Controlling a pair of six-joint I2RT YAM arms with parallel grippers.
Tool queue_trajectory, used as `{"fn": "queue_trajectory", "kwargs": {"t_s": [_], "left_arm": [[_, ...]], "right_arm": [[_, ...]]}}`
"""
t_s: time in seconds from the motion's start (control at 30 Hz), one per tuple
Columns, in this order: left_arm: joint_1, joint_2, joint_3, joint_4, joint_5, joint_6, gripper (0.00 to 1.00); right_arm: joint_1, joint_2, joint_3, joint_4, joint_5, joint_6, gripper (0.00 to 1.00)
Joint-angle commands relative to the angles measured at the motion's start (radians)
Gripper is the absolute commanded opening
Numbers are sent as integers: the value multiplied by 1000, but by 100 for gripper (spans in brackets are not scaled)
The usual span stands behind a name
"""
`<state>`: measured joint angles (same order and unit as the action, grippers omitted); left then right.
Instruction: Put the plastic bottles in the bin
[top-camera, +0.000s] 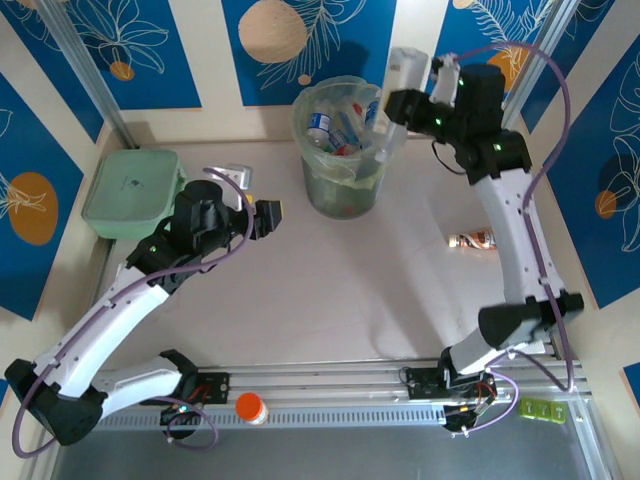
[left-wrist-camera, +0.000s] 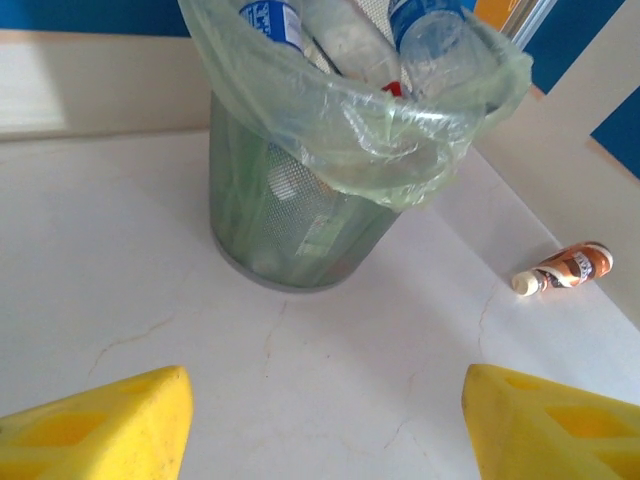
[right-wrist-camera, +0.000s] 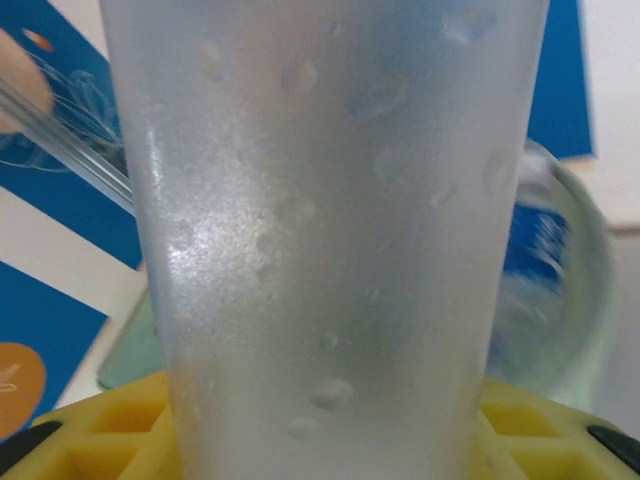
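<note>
Right hand (top-camera: 407, 100) is clamped on a frosted bottle (right-wrist-camera: 330, 220) and holds it over the right rim of the bin (top-camera: 345, 190), with yellow fingers (right-wrist-camera: 100, 430) on either side of the body. The bottle looks empty: thin cloudy plastic beaded with droplets. My guess is light, squashy and a bit slick, so grip the straight mid-body, firm but not crushing. The bin is a round grey-green basket with see-through walls. A thin pale green bag (left-wrist-camera: 400, 150) is draped loose and crinkled over its rim. Bottles with blue labels (left-wrist-camera: 268, 18) are piled inside, up near the top. Left hand (left-wrist-camera: 325, 440) is open with nothing between the fingers, high over the tabletop (top-camera: 330, 290) on the near side of the bin. Not binned yet: a small brown bottle (top-camera: 472, 240) lies on its side right of the bin. It's round, so it may roll; take it across the belly. What looks like an orange-capped bottle (top-camera: 250, 408) stands by the rail (top-camera: 330, 385) at the near edge.
</note>
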<state>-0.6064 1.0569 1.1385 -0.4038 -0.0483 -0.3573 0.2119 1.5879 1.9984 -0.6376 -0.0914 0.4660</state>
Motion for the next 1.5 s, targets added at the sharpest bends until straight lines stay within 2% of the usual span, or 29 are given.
{"fn": "queue_trajectory", "kwargs": {"t_s": [0.0, 0.13, 0.23, 0.43, 0.83, 0.9, 1.03, 1.1, 1.3, 1.37, 1.47], "left_arm": [[13, -25, -50, 31, 10, 43, 72], [19, -36, -100, 78, 7, 54, 72], [19, -32, -99, 81, 13, 59, 72], [20, -48, -111, 86, -1, 63, 72], [20, -51, -112, 92, 0, 59, 72], [20, -51, -112, 92, 4, 57, 72], [20, -48, -112, 90, -1, 58, 72], [20, -44, -113, 91, 0, 58, 72], [20, -41, -111, 93, -2, 57, 72], [22, -41, -111, 96, -2, 57, 72], [24, -40, -111, 98, -2, 52, 72]], "right_arm": [[43, 169, 235, -95, -33, -6, 42], [85, 433, 647, -288, 12, -55, 42], [105, 563, 841, -369, 91, -36, 42], [151, 563, 697, -247, 217, -97, 43], [192, 666, 690, -350, 287, -232, 44], [187, 678, 678, -352, 278, -239, 50], [187, 688, 690, -366, 275, -237, 72], [192, 679, 705, -363, 283, -238, 76], [201, 620, 740, -332, 352, -244, 75], [205, 603, 737, -320, 358, -247, 70], [207, 601, 738, -306, 337, -239, 54]]}}
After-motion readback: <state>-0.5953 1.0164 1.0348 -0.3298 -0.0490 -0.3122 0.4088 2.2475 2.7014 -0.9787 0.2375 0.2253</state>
